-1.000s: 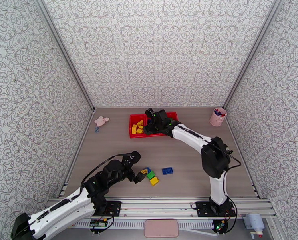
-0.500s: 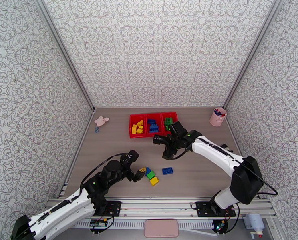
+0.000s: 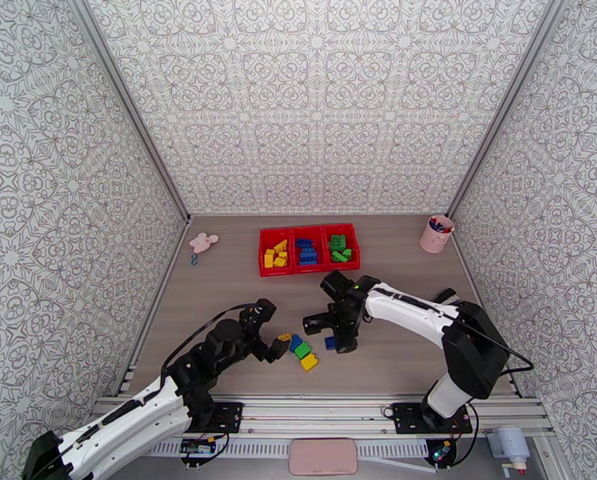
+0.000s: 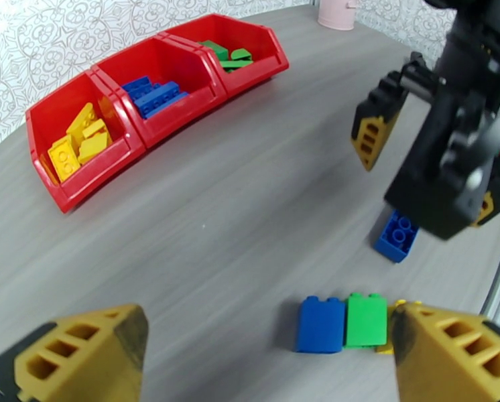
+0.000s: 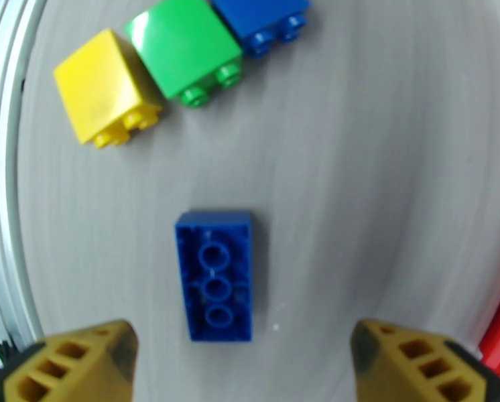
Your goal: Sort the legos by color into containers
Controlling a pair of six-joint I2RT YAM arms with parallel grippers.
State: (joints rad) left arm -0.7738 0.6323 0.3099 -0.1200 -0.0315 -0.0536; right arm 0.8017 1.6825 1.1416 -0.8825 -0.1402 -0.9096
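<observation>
Right fingers [image 5: 69, 363] splayed over flipped blue brick [image 5: 214, 274], left fingers [image 4: 82, 360] splayed, empty, three-brick row [image 5: 179, 45] nearby

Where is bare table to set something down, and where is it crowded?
Free: between red tray and three-brick row; the left side near the pink mouse toy; around the pink cup. Crowded: near centre, open left gripper at that row, open right gripper over the flat blue brick.

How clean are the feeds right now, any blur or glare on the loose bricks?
Right wrist: the upturned blue brick is sharp, the yellow brick near the top edge slightly soft, the table has a pale sheen that hides nothing. Left wrist: wide-angle distortion bows the red tray, yet it is in focus. Top external: even light, soft shadows, no glare.
</observation>
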